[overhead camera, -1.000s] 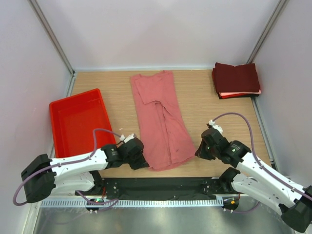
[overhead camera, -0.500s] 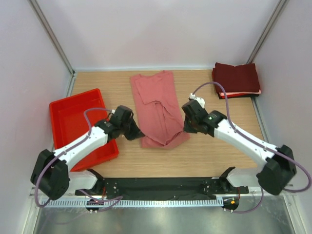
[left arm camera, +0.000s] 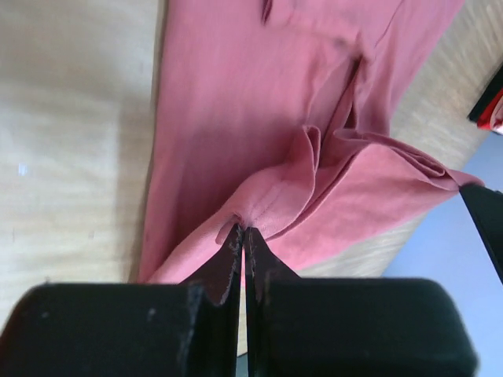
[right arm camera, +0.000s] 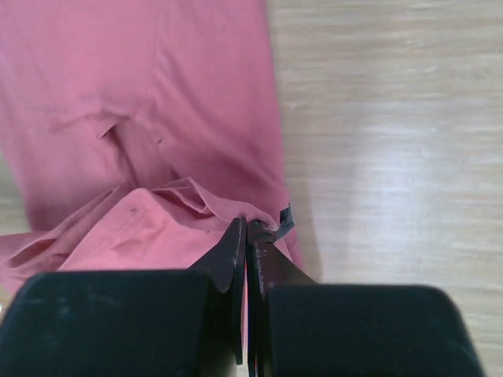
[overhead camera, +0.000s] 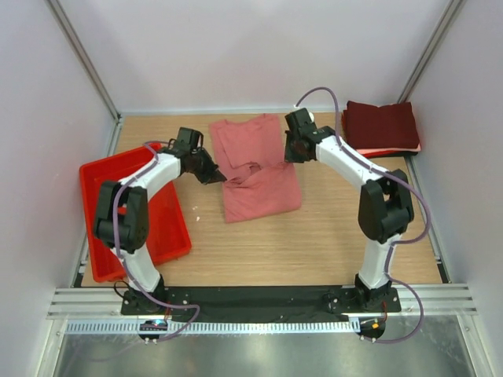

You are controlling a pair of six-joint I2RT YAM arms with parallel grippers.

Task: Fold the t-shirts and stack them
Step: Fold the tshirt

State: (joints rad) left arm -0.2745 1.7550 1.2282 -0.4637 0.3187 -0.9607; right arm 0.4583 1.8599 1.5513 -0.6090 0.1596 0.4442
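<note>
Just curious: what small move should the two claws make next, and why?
Probably carry the hem of the pink t-shirt farther toward its collar: the left claw and right claw each pinch a hem corner, and the fold lies only partway over.

We see a light wooden table (overhead camera: 314,236) with a fine straight grain filling the middle of the frame. Plain pale lilac-white panels enclose it: a back wall (overhead camera: 259,55) across the top, a left wall (overhead camera: 39,118) and a right wall (overhead camera: 471,118) at the sides. A thin grey metal post (overhead camera: 84,59) slants through the upper left, and a second grey post (overhead camera: 431,47) through the upper right. Along the bottom lie a flat black base plate (overhead camera: 259,300), a white slotted strip (overhead camera: 259,326) and a brushed silver metal ledge (overhead camera: 259,357). The light is soft and even.
</note>
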